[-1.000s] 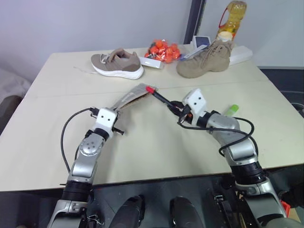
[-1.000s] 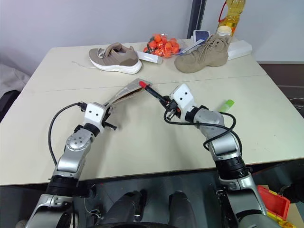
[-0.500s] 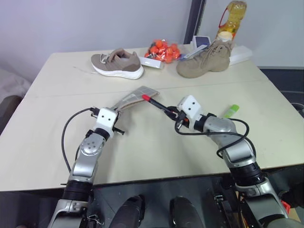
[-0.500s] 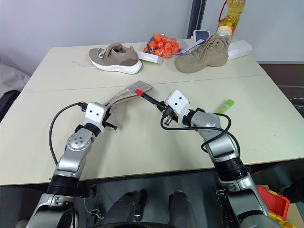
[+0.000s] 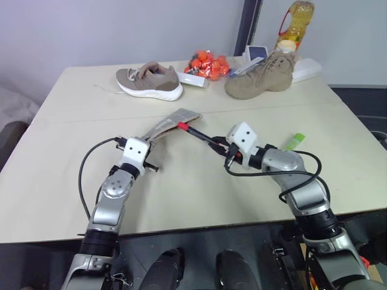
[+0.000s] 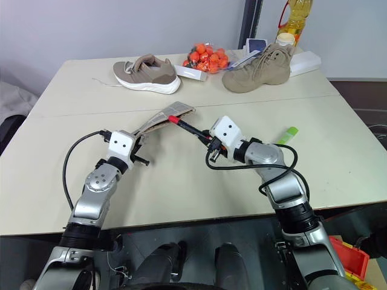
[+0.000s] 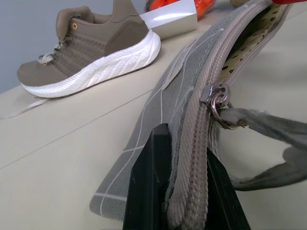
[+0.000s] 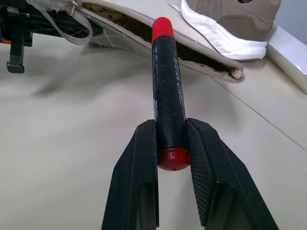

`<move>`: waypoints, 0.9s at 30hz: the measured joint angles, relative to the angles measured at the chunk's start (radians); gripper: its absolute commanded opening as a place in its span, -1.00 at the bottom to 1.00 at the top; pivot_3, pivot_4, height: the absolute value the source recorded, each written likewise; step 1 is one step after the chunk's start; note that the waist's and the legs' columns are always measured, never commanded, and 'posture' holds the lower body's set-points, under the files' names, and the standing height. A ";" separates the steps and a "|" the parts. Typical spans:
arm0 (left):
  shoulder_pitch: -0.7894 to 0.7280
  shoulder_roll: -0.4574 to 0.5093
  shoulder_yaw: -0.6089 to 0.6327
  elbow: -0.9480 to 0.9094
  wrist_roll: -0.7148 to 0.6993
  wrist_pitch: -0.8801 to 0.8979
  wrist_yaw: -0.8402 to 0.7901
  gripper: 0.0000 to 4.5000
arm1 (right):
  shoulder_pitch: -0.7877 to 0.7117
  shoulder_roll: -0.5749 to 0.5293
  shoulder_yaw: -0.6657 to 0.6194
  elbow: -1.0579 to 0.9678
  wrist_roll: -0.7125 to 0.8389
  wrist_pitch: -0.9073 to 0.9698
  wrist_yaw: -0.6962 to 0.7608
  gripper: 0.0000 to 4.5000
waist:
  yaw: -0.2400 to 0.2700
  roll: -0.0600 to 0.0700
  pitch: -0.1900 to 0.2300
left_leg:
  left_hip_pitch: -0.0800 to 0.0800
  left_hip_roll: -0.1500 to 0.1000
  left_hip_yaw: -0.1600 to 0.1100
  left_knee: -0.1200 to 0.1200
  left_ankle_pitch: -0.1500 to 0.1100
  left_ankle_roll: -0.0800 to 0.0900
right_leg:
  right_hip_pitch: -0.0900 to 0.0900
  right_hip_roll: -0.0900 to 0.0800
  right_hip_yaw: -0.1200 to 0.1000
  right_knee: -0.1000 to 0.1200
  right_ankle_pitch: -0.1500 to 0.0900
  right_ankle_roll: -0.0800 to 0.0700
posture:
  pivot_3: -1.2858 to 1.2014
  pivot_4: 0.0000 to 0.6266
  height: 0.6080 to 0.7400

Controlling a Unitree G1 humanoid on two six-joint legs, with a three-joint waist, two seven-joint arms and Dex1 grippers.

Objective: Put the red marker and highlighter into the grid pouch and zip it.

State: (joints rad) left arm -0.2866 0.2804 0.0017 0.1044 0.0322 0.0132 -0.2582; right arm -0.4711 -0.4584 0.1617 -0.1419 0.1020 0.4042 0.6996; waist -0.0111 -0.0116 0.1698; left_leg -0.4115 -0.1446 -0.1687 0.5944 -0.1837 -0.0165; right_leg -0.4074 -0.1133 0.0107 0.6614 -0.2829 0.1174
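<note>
Left end effector (image 7: 184, 184): clamped together on the near end of the grid pouch (image 5: 171, 124), right at the zipper edge, holding this end lifted off the surface (image 5: 72, 175). Far end of the pouch in the air above the surface, mouth unzipped and gaping toward the right arm; dotted lining visible inside. Metal zipper pull (image 7: 216, 96) hanging just beyond the left fingertips, with a strap dangling from it.

Right end effector (image 8: 171, 143): clamped on the red marker (image 5: 196, 132), gripping it near its rear red end. Marker pointing forward and to the left, red cap leading. Cap tip at the open mouth of the pouch, short of the far corner; cannot tell for sure whether touching the fabric or just beside it. Most of the marker body outside the pouch, in the air above the surface.

Highlighter (image 5: 294, 141): lying flat on the surface, on the right, apart from the pouch and beside the right forearm.

At the far side of the surface, well apart from the pouch: low sneaker (image 5: 150, 80) with white sole, white box (image 5: 193, 79) beside it, bag of small orange things (image 5: 208, 64), tan boot (image 5: 261, 75), and bottle of yellow oil (image 5: 293, 23) behind the boot.
</note>
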 measured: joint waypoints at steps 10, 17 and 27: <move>0.000 -0.001 0.000 -0.001 0.000 -0.001 -0.012 -1.00 | -0.001 0.000 0.000 0.018 -0.020 0.002 -0.015 -0.84 | 0.000 0.000 0.000 | 0.000 0.000 0.000 0.000 0.000 0.000 | 0.000 0.000 0.000 0.000 0.000 0.000 | 0.03 -0.52 1.00; 0.001 -0.004 -0.008 -0.003 0.000 -0.011 -0.029 -1.00 | -0.005 -0.017 0.022 0.029 -0.051 -0.010 -0.008 -0.84 | 0.001 0.000 0.000 | 0.000 0.000 0.000 0.000 0.000 0.000 | 0.000 0.000 0.000 0.000 0.000 0.000 | 0.03 -0.52 1.00; 0.028 0.094 -0.119 -0.043 0.036 -0.166 -0.192 -1.00 | -0.085 -0.166 0.171 0.004 -0.246 -0.177 0.104 -0.84 | 0.000 0.000 0.000 | 0.000 0.000 0.001 0.000 0.000 0.000 | 0.000 0.000 0.000 -0.001 0.000 0.000 | 0.03 -0.52 1.00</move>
State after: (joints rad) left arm -0.2587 0.3744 -0.1174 0.0615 0.0678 -0.1529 -0.4498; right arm -0.5564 -0.6240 0.3332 -0.1375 -0.1442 0.2272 0.8035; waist -0.0113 -0.0121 0.1701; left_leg -0.4117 -0.1445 -0.1678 0.5944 -0.1838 -0.0164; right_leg -0.4072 -0.1138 0.0108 0.6603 -0.2829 0.1175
